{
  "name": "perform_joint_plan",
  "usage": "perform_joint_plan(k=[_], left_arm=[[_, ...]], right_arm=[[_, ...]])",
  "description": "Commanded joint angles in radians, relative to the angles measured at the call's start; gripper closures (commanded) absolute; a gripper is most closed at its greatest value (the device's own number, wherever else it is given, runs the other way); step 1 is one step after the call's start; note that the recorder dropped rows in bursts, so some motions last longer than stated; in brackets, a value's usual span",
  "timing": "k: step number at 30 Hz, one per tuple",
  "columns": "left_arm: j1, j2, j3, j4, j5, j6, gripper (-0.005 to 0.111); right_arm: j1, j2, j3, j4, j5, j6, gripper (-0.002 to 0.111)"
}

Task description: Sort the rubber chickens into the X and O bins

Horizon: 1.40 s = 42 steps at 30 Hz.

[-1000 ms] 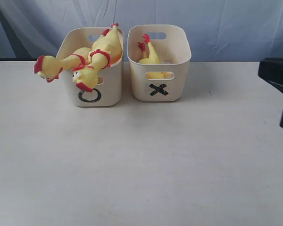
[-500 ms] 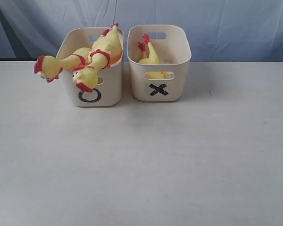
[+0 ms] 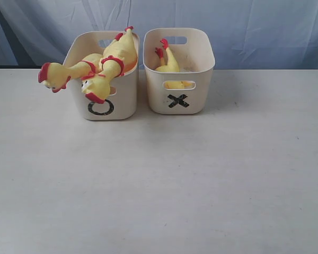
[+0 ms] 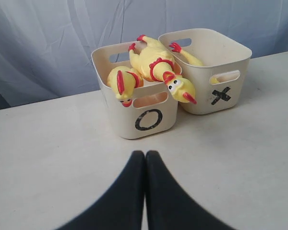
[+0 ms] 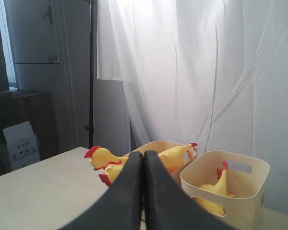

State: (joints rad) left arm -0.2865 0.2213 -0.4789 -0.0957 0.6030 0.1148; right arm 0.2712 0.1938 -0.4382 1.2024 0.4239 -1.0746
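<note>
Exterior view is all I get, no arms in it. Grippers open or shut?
Observer: The left gripper is shut and empty, pointing at the O bin.
Operator: And the right?
Observer: The right gripper is shut too, nothing in it.
Operator: Anything off the table I can't see?
Observer: Right wrist view shows a white box and a dark pole beyond the table.

Exterior view: soft, even, moderately bright light; pale diffuse shadows on the table [image 3: 159, 185] right of the X bin [image 3: 197, 100] and at the foot of the O bin [image 3: 125, 98]; mild grain. Right wrist view: backlit, white curtain [image 5: 182, 72] overexposed, right gripper [image 5: 143, 155] a soft-edged dark silhouette.
</note>
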Motion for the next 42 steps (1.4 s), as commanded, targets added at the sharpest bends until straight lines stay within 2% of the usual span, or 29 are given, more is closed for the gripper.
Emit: perform_joint_plan(k=[1,7,16,20,25,42], left_arm=[[0.036,-0.066,0.004,0.012,-0.002,0.000,0.107],[0.109,-0.164,0.004,0.012,-0.002,0.000,0.107],[0.217,-0.221,0.004,0.015,-0.002,0.002,0.107],[0.256,-0.221,0.004,0.022,0.003,0.002,0.107],[0.277,-0.221,0.004,0.024,0.003,0.002,0.107],[0.277,-0.221,0.004,0.022,0.003,0.002,0.107]], right_arm=[[-0.002,-0.006,0.006,0.003,-0.001,0.002,0.109],[-0.014,-0.019,0.007,0.001,0.004,0.002,0.109],[-0.172,-0.194,0.007,0.003,0.009,0.002,0.109],[-0.217,-0.194,0.001,0.010,0.018,0.002,0.109],[-0.237,-0.194,0.003,0.013,0.016,0.002,0.109],[-0.237,-0.194,0.003,0.005,0.017,0.002,0.109]])
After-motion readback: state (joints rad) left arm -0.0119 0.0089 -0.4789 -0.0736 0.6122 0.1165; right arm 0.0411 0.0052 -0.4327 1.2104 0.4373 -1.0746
